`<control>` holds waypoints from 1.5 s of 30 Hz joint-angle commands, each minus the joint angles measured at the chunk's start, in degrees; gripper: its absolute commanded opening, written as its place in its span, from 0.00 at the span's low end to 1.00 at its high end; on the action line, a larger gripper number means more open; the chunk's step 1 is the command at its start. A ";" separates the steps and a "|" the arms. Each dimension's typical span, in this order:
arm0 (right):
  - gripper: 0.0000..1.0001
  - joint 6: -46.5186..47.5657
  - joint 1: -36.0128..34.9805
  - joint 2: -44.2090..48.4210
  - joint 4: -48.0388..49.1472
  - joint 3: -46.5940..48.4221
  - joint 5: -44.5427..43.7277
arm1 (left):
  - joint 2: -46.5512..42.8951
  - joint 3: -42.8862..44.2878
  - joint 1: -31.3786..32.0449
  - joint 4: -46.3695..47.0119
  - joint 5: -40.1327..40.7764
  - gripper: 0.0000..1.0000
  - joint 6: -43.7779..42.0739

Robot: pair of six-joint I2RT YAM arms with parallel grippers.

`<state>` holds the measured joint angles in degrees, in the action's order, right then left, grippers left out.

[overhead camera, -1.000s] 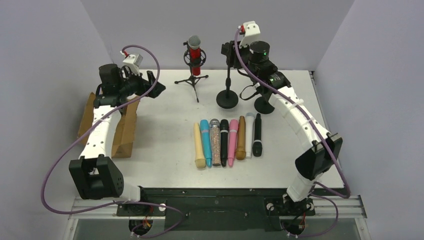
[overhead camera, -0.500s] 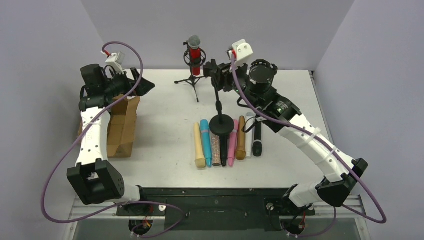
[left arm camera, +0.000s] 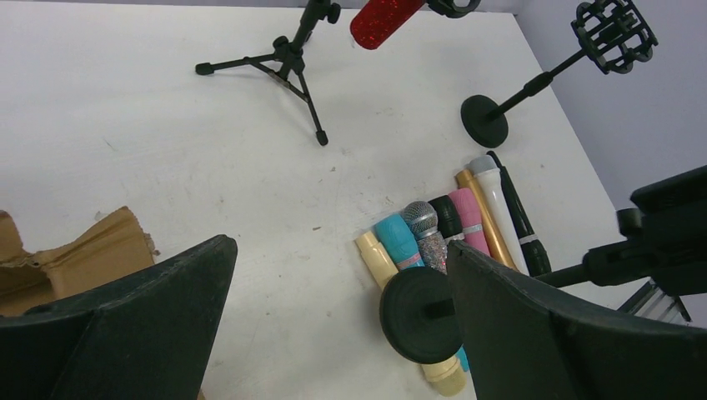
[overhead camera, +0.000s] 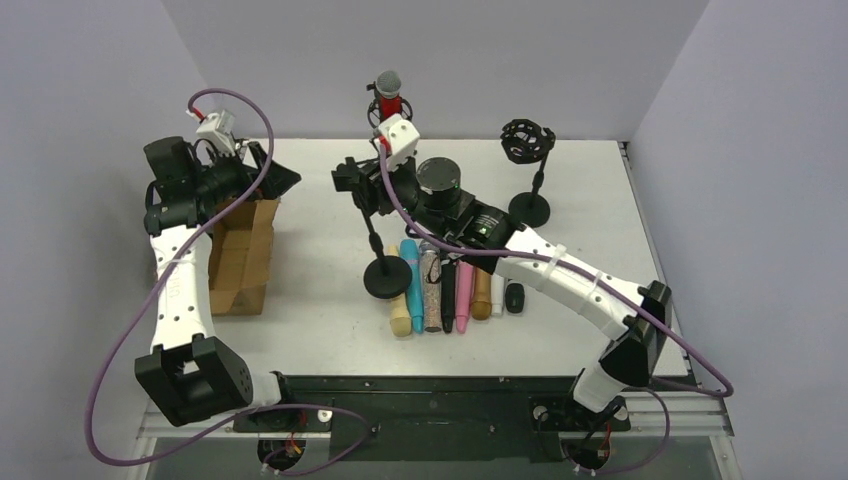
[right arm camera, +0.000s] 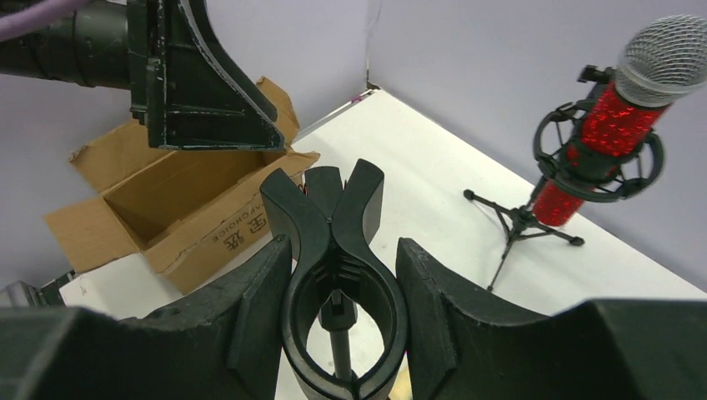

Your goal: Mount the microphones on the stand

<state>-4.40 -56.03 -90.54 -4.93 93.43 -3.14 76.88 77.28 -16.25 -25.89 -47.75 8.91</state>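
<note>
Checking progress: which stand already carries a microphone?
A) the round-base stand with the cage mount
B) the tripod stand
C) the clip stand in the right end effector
B: the red microphone sits in the tripod stand; the clip stand and cage stand hold none.

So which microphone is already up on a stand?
The red sparkly one with the grey mesh head, clipped in the tripod stand at the back. All the other microphones lie flat in a row on the table.
</note>
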 commanded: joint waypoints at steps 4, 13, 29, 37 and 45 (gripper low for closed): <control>0.00 -5.00 -0.99 -4.82 19.43 2.38 7.26 | -2.33 0.01 -4.18 3.41 -2.98 0.96 3.14; 0.00 -6.04 -1.03 -9.20 28.79 -2.03 10.92 | -4.02 -3.00 -5.70 6.01 -4.14 0.96 2.85; 0.10 -2.08 3.35 -2.10 23.72 -15.74 25.25 | -5.62 -3.91 -7.07 7.09 -20.38 0.96 -1.47; 0.43 3.17 6.26 -2.73 9.57 -10.01 32.55 | -7.26 -3.94 -7.48 6.25 -28.82 0.96 -3.58; 0.63 4.86 7.01 -2.14 5.11 -7.22 34.72 | -9.56 -10.31 -7.45 25.01 -34.95 0.96 8.57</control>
<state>-1.63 -49.34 -94.54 2.20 83.59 29.74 69.34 70.17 -23.35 -15.57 -77.43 9.39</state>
